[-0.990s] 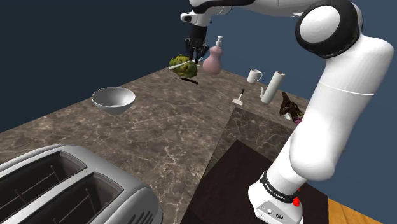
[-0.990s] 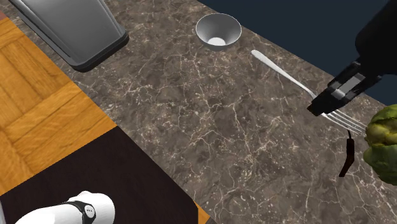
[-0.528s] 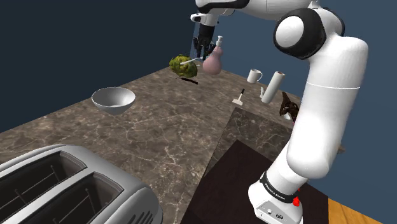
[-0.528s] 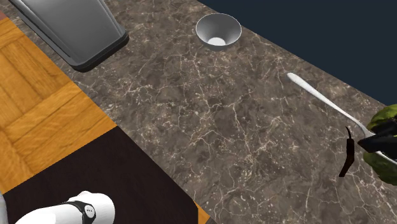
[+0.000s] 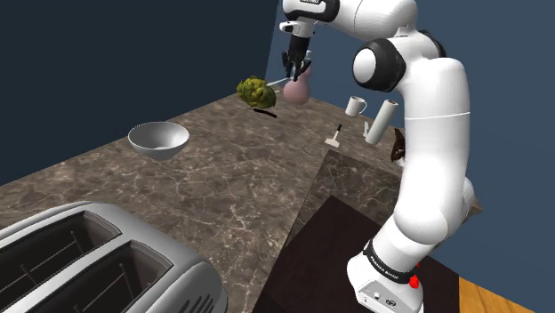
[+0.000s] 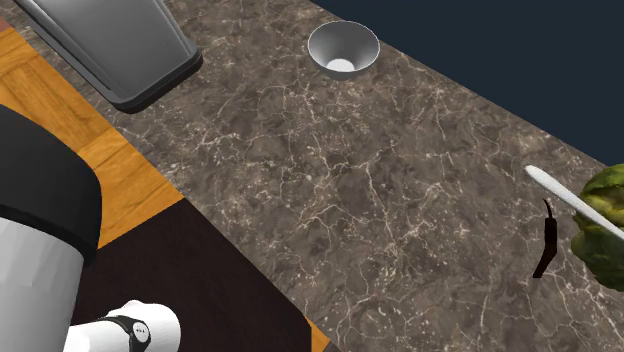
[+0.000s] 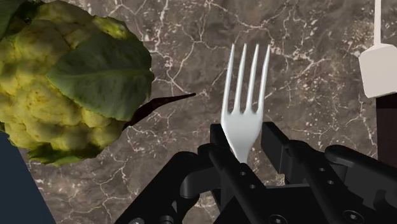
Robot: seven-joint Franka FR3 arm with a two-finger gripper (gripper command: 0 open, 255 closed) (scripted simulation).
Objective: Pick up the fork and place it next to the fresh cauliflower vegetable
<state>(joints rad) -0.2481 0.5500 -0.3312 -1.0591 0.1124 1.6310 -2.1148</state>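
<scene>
My black gripper (image 7: 245,151) is shut on a white fork (image 7: 245,105), its tines pointing away past the fingertips. In the shoulder view the gripper (image 5: 295,75) hangs above the counter's far end, just in front of a pink bottle (image 5: 298,88), and the fork (image 5: 277,84) slants down toward the cauliflower (image 5: 254,90). The cauliflower (image 7: 67,79) is yellow-green with a large green leaf and lies on the counter beside the fork. In the second exterior view the fork's handle (image 6: 572,198) crosses in front of the cauliflower (image 6: 605,228).
A dark chilli pepper (image 6: 545,240) lies beside the cauliflower. A white bowl (image 5: 158,139) and a silver toaster (image 5: 89,258) sit on the marble counter (image 5: 231,178). A mug (image 5: 356,106), a white cylinder (image 5: 381,122) and a white spatula (image 7: 382,67) stand toward the shoulder view's right.
The gripper has edged slightly toward the shoulder view's right, carrying the fork away from the cauliflower toward the pink bottle. In the second exterior view the fork slid right and the hand left the picture.
</scene>
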